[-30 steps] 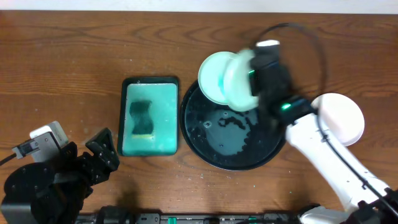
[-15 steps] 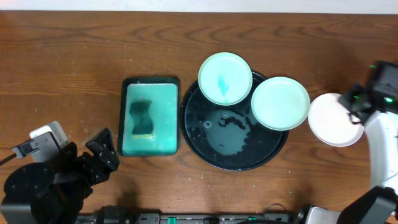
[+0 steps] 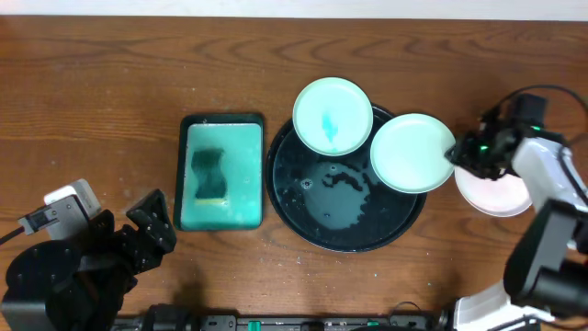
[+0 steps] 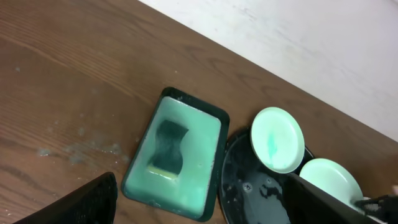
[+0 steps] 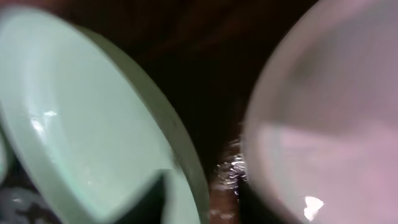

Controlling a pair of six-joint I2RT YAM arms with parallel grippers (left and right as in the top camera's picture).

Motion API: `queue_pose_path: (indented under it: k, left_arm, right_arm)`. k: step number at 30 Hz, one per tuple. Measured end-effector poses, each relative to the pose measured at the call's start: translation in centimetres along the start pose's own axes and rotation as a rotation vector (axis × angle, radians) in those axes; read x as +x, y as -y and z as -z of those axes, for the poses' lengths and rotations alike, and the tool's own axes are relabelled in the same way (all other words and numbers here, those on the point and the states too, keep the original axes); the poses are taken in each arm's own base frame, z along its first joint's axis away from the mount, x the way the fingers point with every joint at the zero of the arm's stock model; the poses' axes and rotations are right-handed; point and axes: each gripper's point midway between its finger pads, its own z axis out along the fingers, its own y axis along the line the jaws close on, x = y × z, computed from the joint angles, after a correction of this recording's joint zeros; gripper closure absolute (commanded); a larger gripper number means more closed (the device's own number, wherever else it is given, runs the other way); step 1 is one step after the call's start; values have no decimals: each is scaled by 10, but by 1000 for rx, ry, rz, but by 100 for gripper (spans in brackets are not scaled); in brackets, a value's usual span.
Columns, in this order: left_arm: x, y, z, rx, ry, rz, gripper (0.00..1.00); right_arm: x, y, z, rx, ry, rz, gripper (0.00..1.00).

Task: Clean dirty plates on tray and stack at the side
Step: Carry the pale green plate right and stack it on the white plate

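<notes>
By the counter's right edge, the right gripper (image 3: pixel 473 152) sits at the rim of the mint plate (image 3: pixel 412 152); I cannot tell whether its jaws grip. Perched on the wet tray (image 3: pixel 312 225), the plate may slide into the white plate (image 3: pixel 501 195). The left gripper (image 3: pixel 158 228) hangs wide open and empty.

— We're seeing a glossy black tray (image 3: pixel 308 216), and at its far side a pale mint plate (image 3: pixel 349 101) with a teal smear.
— Right of it we get a plain mint plate (image 3: pixel 412 153), then a white plate (image 3: pixel 501 198). On the left, a teal tray (image 3: pixel 241 207), a dark green sponge (image 3: pixel 209 175) and a brown wood-grain table (image 3: pixel 92 92).
</notes>
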Motion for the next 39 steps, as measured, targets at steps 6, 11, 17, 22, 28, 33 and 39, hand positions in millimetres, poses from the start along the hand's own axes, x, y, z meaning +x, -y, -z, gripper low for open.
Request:
queue_pose_path:
  k: [6,11,17,22,28,33,39]
  left_arm:
    - [0,0,0,0,0,0,15]
    - [0,0,0,0,0,0,15]
    - [0,0,0,0,0,0,15]
    - [0,0,0,0,0,0,15]
    - [0,0,0,0,0,0,15]
    - [0,0,0,0,0,0,15]
    - [0,0,0,0,0,0,15]
  right_arm:
    - [14,12,-3,66,-50,-10,99]
    - [6,46,40,200,47,-148,99]
    - [-1,100,68,347,147,-360,99]
    - [2,118,68,437,150,-406,85]
    - [3,133,76,535,170,-428,70]
    - [4,142,85,579,195,-462,90]
    - [-24,61,65,153,205,-272,90]
